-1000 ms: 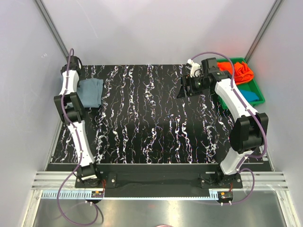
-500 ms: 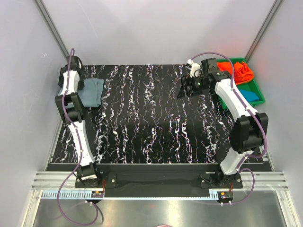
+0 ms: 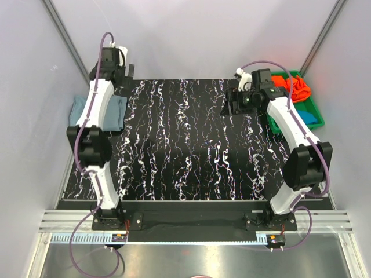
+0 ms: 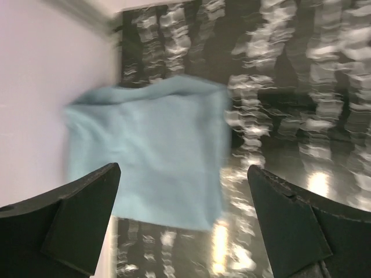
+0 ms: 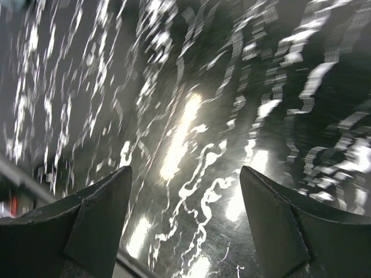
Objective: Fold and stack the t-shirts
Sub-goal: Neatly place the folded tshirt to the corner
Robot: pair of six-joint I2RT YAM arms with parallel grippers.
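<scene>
When fetching next from green tray (image 3: 309, 103) at far right, probably the step in hand: pinch orange t-shirt (image 3: 297, 87) by one edge only, lift clear of teal t-shirt (image 3: 310, 117) lying nearer in same tray, spread flat in middle of desk (image 3: 185, 150) before folding. Right jaws released, empty, hovering left of tray. Left jaws spread wide, empty, above folded grey-blue t-shirt (image 4: 145, 156) at far left of desk; leave as stack base. Counted: three t-shirts, one per colour; one tray; two arms.
</scene>
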